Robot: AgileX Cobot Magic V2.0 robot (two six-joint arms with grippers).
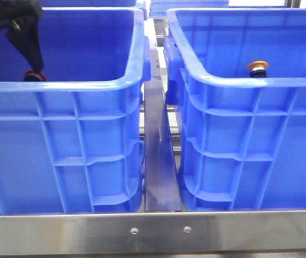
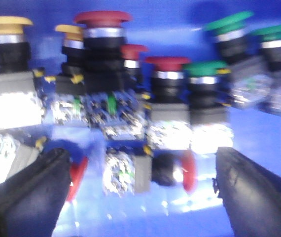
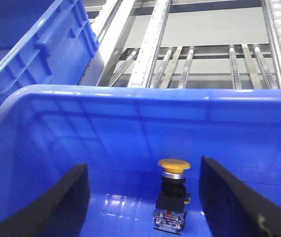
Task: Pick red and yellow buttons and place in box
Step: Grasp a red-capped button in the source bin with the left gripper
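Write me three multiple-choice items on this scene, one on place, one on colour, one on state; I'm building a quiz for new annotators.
1. Where does the lone yellow button stand?
A. In the right crate
B. On the metal rail between the crates
C. On a crate rim

2. Which cap colours show in the pile in the left wrist view?
A. Red only
B. Red, yellow and green
C. Blue and white

3. How is the right end effector?
A. Shut on a button
B. Open, holding nothing
C. Out of view

Key: 1 A, the front view shows it inside the right crate. 2 B, a red cap, a yellow cap and a green cap are visible. 3 B, its fingers stand apart, well away from the button.
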